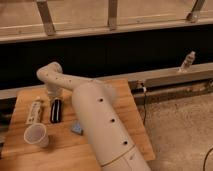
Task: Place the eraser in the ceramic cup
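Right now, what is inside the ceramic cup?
The ceramic cup shows pale inner wall, nothing in it; its near inner side is hidden. The eraser lies on the table beyond, the shut gripper at its far end.

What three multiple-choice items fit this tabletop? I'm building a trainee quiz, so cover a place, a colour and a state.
1. The ceramic cup stands: A nearer the camera than the white tube; B on the floor; C on the far ledge.
2. The small pad is: A red; B blue-grey; C yellow.
3. The eraser: A lies flat on the table; B sits in the cup; C stands upright.
Answers: A, the cup is below the tube in the view; B, the pad shows blue-grey beside the arm; A, the eraser lies flat, with the shut gripper at its far end.
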